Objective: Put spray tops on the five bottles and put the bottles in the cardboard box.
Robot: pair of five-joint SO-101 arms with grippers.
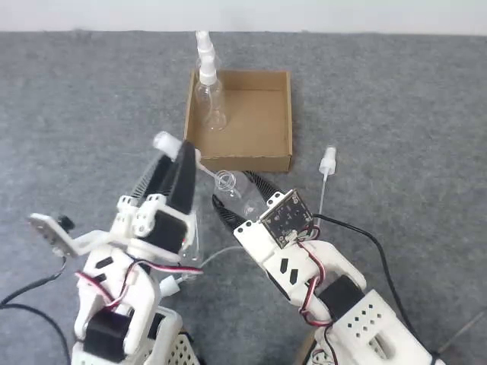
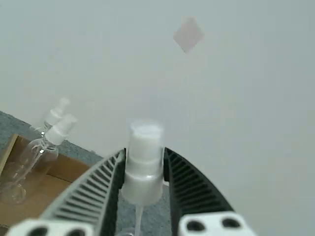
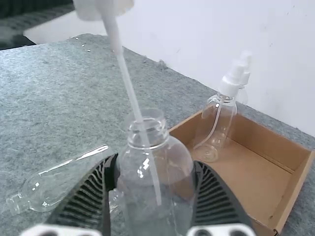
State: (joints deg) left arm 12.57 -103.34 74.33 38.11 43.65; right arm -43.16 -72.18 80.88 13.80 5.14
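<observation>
My left gripper (image 1: 176, 152) (image 2: 144, 162) is shut on a white spray top (image 1: 166, 141) (image 2: 144, 167), held tilted above the table. The top's thin tube (image 3: 130, 93) runs down into the open neck of a clear bottle (image 1: 228, 186) (image 3: 152, 182). My right gripper (image 1: 232, 190) (image 3: 153, 169) is shut on that bottle, just in front of the cardboard box (image 1: 289, 114) (image 3: 290, 187). Two capped bottles (image 1: 209, 87) (image 2: 39, 152) (image 3: 221, 118) stand in the box's far left corner.
An uncapped bottle (image 3: 54, 182) lies on its side on the grey mat beside the held one. A loose spray top (image 1: 328, 161) lies right of the box's near corner. Another spray top (image 1: 169, 287) lies between the two arms, its tube pointing right.
</observation>
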